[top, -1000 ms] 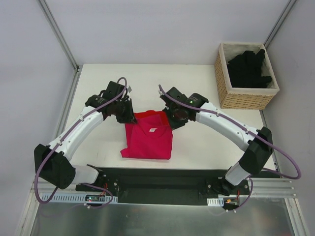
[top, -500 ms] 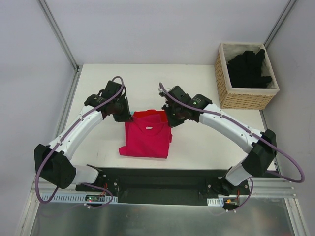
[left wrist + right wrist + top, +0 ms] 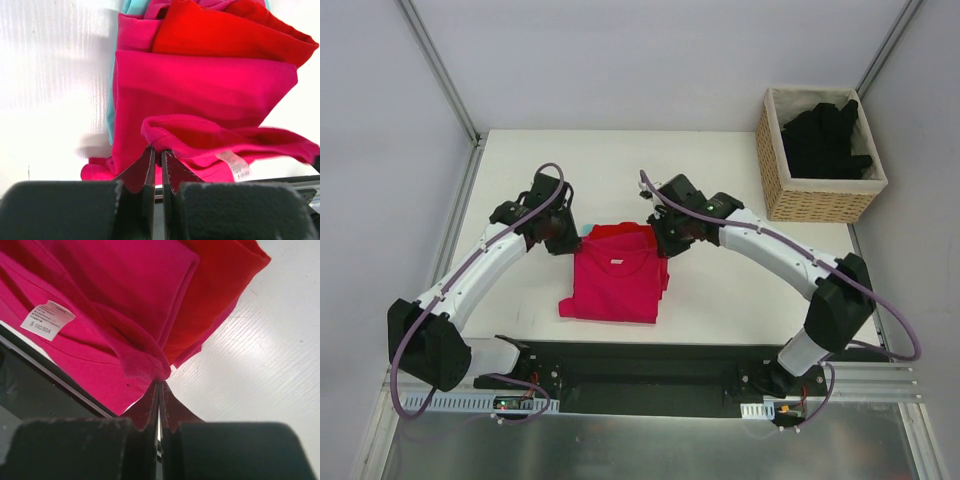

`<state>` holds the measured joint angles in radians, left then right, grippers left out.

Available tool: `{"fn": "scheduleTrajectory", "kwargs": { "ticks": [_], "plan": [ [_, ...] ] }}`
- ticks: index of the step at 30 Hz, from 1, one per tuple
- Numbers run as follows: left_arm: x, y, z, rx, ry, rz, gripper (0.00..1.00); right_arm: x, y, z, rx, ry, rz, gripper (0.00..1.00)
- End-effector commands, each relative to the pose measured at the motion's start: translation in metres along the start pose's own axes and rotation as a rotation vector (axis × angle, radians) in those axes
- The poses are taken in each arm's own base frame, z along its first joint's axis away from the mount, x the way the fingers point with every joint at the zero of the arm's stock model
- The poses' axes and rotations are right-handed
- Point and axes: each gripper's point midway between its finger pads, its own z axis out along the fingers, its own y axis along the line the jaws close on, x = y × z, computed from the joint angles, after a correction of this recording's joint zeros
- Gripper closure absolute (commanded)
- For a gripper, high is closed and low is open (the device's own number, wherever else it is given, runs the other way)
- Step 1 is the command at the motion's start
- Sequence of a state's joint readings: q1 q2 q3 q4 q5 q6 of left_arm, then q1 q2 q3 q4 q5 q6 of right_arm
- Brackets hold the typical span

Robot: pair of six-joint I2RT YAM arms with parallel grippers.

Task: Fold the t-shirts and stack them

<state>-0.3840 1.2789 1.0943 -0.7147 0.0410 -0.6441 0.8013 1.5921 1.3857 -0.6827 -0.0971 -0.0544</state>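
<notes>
Reaching over a flat white tabletop (image 3: 740,290), the white-and-black left arm (image 3: 485,265) and right arm (image 3: 770,255) meet at a stack of folded shirts near the table's middle. A square woven wicker basket (image 3: 817,201) stands at the far right corner, well apart from the stack, and holds a heap of black cloth t-shirts (image 3: 825,140) rising to about its rim. On the stack, a magenta-pink soft cloth t-shirt (image 3: 613,288) lies uppermost, neckline toward the far side. A brighter red t-shirt (image 3: 620,232) shows beneath it along the far edge, and the left wrist view catches a sliver of teal cloth (image 3: 110,117) at the pile's side. A small white rectangular label (image 3: 47,320) inside the pink collar reads "S 160/80A". The left gripper (image 3: 156,151), fingers pressed nearly together, pinches the pink shirt's edge at its far left corner. The right gripper (image 3: 159,384), fingers likewise closed, nips a fold of the same shirt at its far right corner. Both pinched edges stand raised above the layers beneath.
</notes>
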Motion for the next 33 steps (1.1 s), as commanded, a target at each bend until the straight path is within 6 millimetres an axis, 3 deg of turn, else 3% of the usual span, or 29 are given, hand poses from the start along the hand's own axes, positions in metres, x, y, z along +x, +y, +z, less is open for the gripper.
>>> {"fn": "scheduleTrajectory", "kwargs": {
  "ticks": [1,10,20,27,33],
  "plan": [
    [-0.011,0.003,0.005,-0.018,-0.046,-0.038,1.00,-0.008,0.007,0.014,-0.059,0.000,-0.048,0.99],
    [-0.020,0.004,0.015,-0.044,-0.055,-0.035,1.00,-0.022,0.004,0.016,-0.071,-0.012,-0.064,0.99],
    [-0.026,0.009,0.017,-0.069,-0.074,-0.057,1.00,-0.058,0.004,-0.024,-0.080,-0.120,-0.096,0.99],
    [-0.036,0.012,0.015,-0.093,-0.108,-0.064,1.00,-0.057,-0.007,-0.004,-0.074,-0.067,-0.080,0.99],
    [-0.041,0.018,0.027,-0.123,-0.120,-0.063,1.00,-0.056,-0.019,0.034,-0.047,-0.040,-0.074,0.99]
  ]
}}
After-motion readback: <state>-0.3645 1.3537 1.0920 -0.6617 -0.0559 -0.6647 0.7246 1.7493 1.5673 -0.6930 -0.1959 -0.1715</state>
